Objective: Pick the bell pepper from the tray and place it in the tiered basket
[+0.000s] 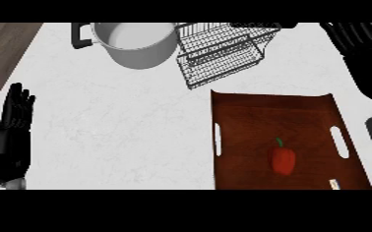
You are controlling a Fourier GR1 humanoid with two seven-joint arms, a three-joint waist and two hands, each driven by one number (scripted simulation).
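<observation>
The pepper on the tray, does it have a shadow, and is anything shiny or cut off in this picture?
In the head view the bell pepper shows no clear shadow on the dark brown tray; the pot has a soft bright sheen inside; the tiered basket and pot are cut by the top edge, and the left hand by the left edge.

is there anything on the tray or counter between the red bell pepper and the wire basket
Nothing visible. The bell pepper lies on the tray; bare tray and a strip of counter lead to the tiered basket. The pot stands beside the basket, off that line.
</observation>
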